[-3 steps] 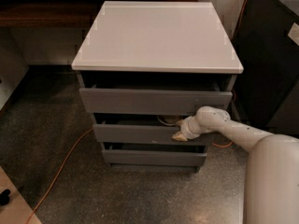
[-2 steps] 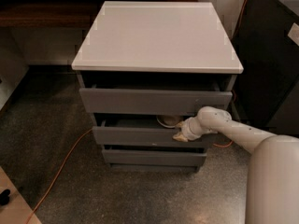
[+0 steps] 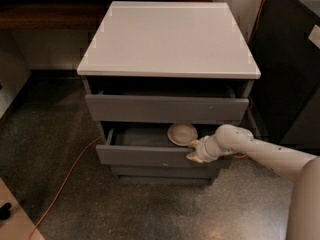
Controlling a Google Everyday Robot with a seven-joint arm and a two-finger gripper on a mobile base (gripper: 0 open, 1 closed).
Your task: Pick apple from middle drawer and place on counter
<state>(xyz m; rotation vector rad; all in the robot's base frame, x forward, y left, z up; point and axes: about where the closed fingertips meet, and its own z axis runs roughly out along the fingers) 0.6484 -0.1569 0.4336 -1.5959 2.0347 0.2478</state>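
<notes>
The grey cabinet has a white counter (image 3: 167,39) on top. The middle drawer (image 3: 145,155) is pulled partly out. A round white bowl (image 3: 182,133) lies inside it at the right. The apple is out of view. My gripper (image 3: 195,151) sits at the drawer's front edge, right of centre, just in front of the bowl. The white arm (image 3: 265,154) reaches in from the lower right.
The top drawer (image 3: 165,108) stands slightly out above the middle one; the bottom drawer front (image 3: 162,173) is below. An orange cable (image 3: 65,181) runs over the speckled floor at the left. A dark cabinet (image 3: 290,59) stands to the right.
The middle drawer has come further out, so the bowl shows more. My gripper has moved forward with the drawer front.
</notes>
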